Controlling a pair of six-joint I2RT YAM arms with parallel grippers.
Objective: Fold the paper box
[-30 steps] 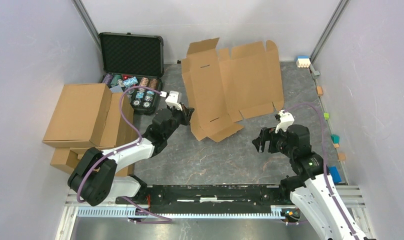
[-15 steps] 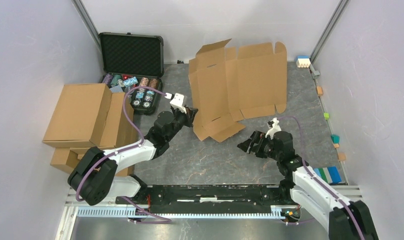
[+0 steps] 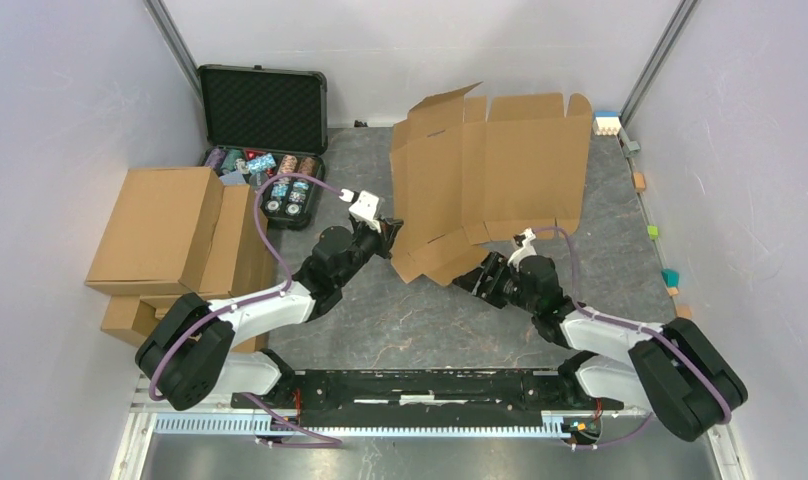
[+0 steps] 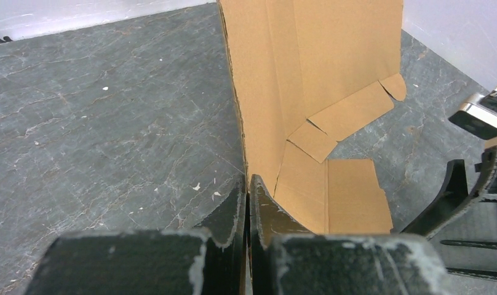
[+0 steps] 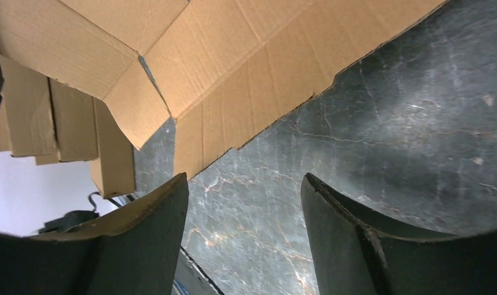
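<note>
Cardboard like this is light and stiff yet creases readily, so I judge an edge beside a scored fold the safest hold. At left, the left gripper [image 4: 247, 184] has its fingers closed tight on the left edge of the paper box [image 3: 490, 165], which stands tilted up toward the far side, near flaps resting on the table [image 3: 420, 310]. At right, the right gripper [image 5: 243, 178] sits just beside those flaps, fingers spread wide, holding nothing

Table [image 3: 420, 320] is dark grey with a marbled stone look. Cardboard sheet [image 3: 510, 160] stands mid-back, bottom flaps on the surface. Open black case [image 3: 263, 105] sits back left, cartons [image 3: 160, 225] are piled left, little blocks [image 3: 670, 277] line the right edge.
</note>
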